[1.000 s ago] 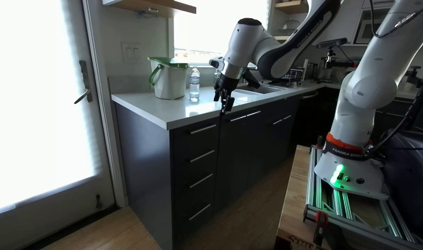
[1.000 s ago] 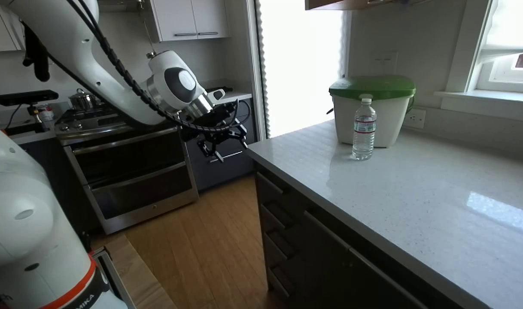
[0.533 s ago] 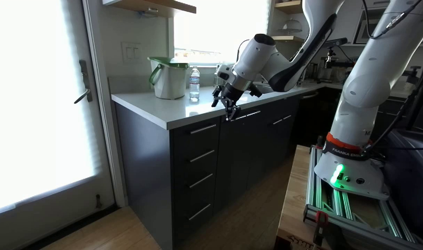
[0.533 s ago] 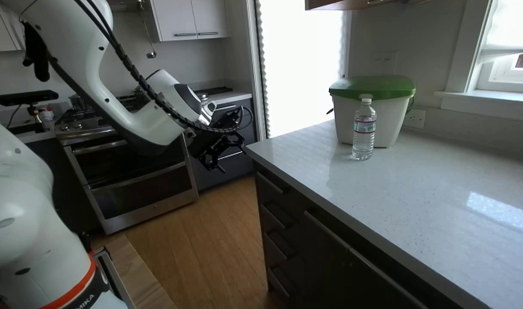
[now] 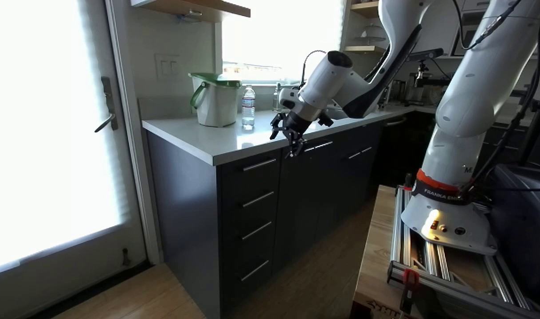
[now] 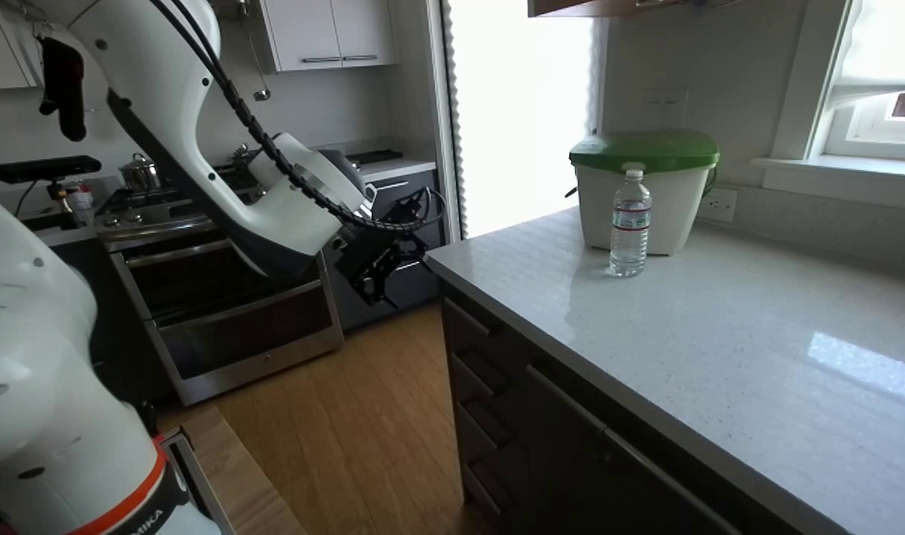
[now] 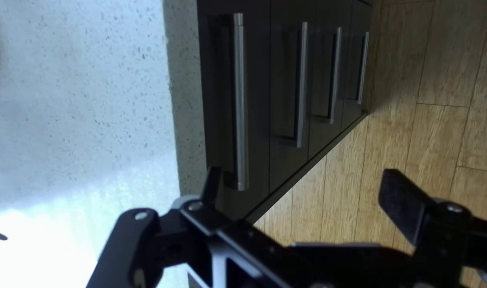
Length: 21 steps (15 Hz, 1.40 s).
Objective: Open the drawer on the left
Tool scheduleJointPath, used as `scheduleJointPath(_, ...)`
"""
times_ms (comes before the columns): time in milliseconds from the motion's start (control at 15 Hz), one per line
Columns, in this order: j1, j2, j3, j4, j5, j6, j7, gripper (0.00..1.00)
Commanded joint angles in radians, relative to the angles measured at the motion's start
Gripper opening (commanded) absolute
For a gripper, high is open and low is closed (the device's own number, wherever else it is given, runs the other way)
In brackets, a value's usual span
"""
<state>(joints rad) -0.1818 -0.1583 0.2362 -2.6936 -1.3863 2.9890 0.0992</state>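
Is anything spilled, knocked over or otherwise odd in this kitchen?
Nothing looks spilled or knocked over: the stacked drawers look shut, and the water bottle and green-lidded bin stand upright on the counter. One thing differs: the light on the robot's base glows yellow now, but was green moments ago. I can't tell why.

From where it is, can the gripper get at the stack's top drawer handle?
Probably yes, after realigning: the gripper is open, and in the wrist view nothing shows between it and the top drawer handle.
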Motion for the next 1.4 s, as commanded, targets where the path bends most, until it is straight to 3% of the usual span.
scheduleJointPath(0, 0.0, 0.0, 0.001, 0.0, 0.0, 0.0, 0.0, 1.0)
scheduleJointPath(333, -0.011, 0.08, -0.004, 0.05, -0.036, 0.022, 0.003, 1.0)
scheduleJointPath(733, -0.028, 0.214, -0.021, 0.155, -0.192, 0.033, 0.068, 1.0)
scheduleJointPath(1000, -0.034, 0.297, -0.032, 0.224, -0.365, 0.04, 0.206, 1.0)
scheduleJointPath(1333, -0.051, 0.342, -0.019, 0.264, -0.674, 0.033, 0.517, 1.0)
